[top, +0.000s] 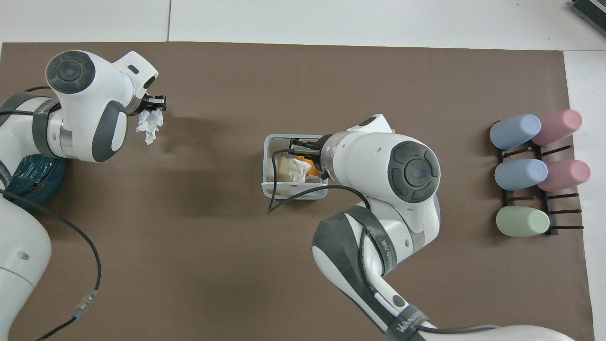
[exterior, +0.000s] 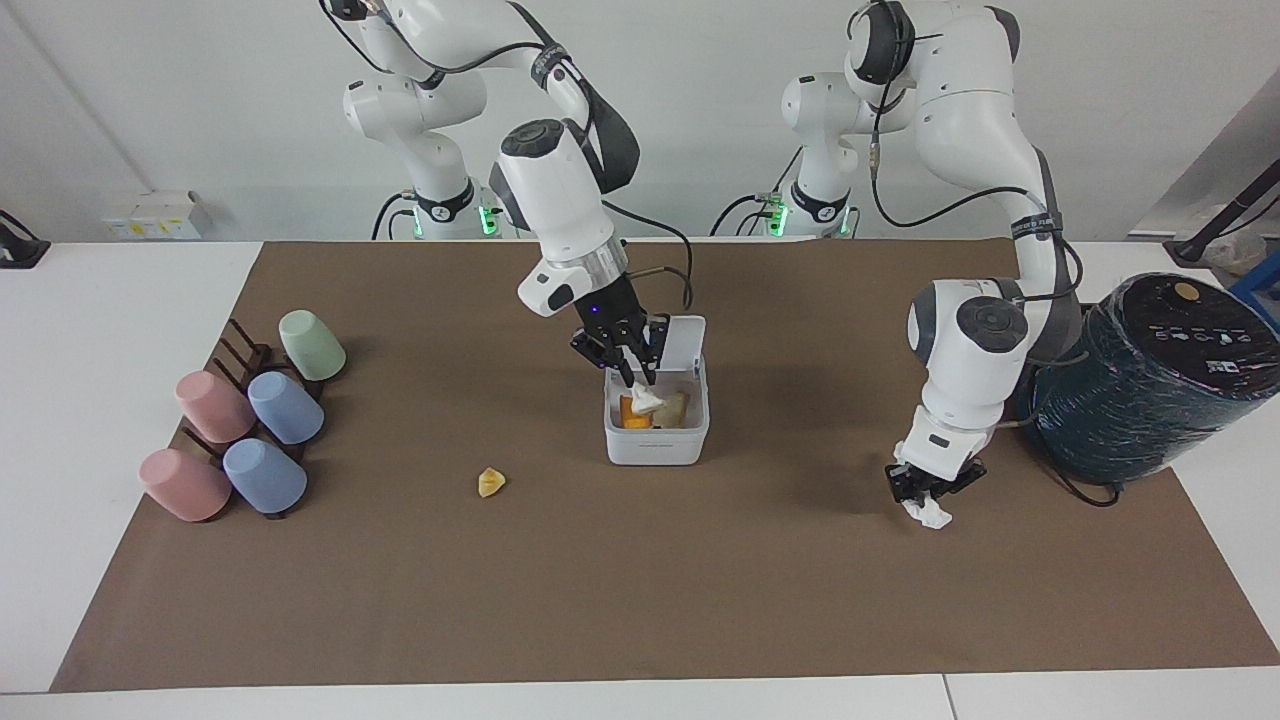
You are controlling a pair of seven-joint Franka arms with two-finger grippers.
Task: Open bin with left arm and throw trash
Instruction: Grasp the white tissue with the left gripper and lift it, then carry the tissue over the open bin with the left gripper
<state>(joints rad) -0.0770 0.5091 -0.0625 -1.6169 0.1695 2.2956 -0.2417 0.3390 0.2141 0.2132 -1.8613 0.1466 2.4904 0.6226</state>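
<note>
The white bin (exterior: 655, 445) stands open mid-mat, its lid (exterior: 686, 343) upright; it also shows in the overhead view (top: 293, 193). Inside lie an orange piece and a tan piece. My right gripper (exterior: 630, 380) (top: 296, 147) is low over the bin's opening, with a white tissue wad (exterior: 647, 402) (top: 296, 168) at its tip, on the contents. My left gripper (exterior: 928, 492) (top: 156, 102) is shut on another tissue wad (exterior: 932, 516) (top: 149, 124), held just above the mat toward the left arm's end. An orange-yellow peel scrap (exterior: 490, 482) lies on the mat; the overhead view hides it.
Several pastel cups (exterior: 240, 430) (top: 530, 170) lie on a dark rack at the right arm's end. A big dark teal wrapped cylinder (exterior: 1150, 380) (top: 28, 175) stands at the left arm's end, close beside the left arm. A brown mat (exterior: 640, 600) covers the table.
</note>
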